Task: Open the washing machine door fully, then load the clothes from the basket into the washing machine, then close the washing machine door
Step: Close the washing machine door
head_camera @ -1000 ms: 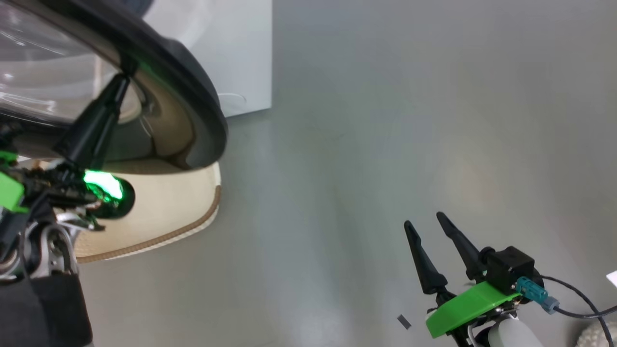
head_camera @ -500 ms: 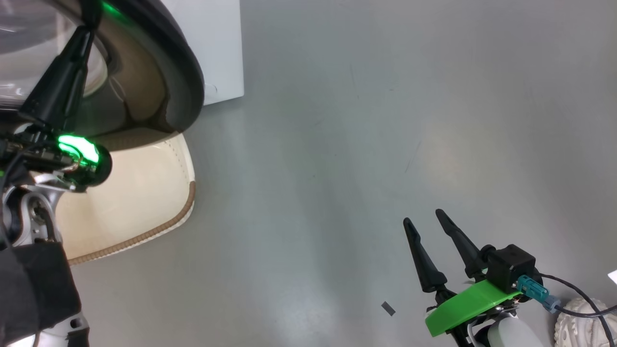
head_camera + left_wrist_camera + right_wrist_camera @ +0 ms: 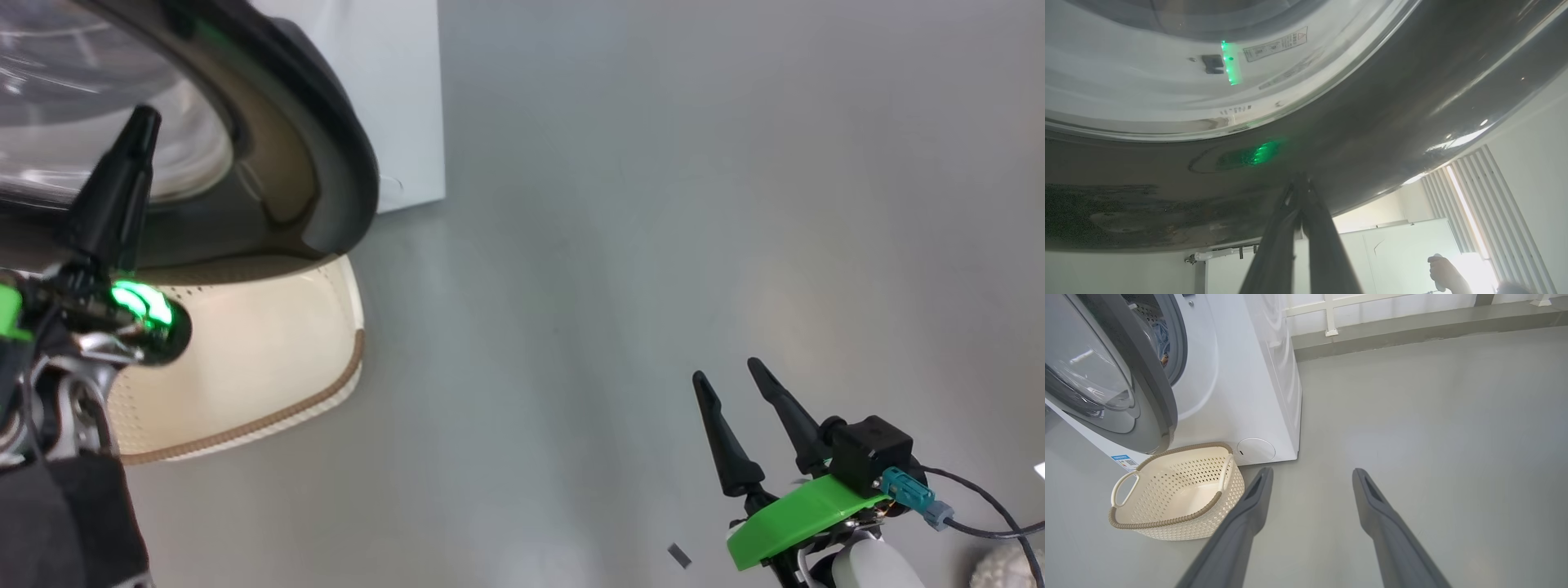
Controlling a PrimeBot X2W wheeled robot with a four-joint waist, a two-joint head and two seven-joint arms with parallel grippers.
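The washing machine [image 3: 1249, 375] stands white at the left, its door [image 3: 1147, 388] swung partly open. In the head view the door's [image 3: 326, 163] black rim and glass bowl hang over the cream basket [image 3: 269, 359]. The basket [image 3: 1175, 490] sits on the floor below the door with nothing in it. A bit of light blue clothes [image 3: 1163, 337] shows inside the drum. My left gripper [image 3: 143, 122] is shut with nothing in it. Its tips [image 3: 1300, 181] lie close against the door's dark rim [image 3: 1372, 134]; contact is unclear. My right gripper [image 3: 727, 371] is open over bare floor, its own view showing it [image 3: 1312, 473] right of the basket.
Grey floor spreads to the right of the machine. A small dark scrap [image 3: 679, 556] lies near my right gripper, and a white knobbly object [image 3: 1012, 563] sits at the lower right corner. A person's hand [image 3: 1443, 271] shows beyond the door. A low wall rail [image 3: 1331, 314] runs behind.
The head camera has shifted. My shut left gripper's tips have slid from the inner edge of the door's black rim to in front of the glass. The right gripper has stayed still and open.
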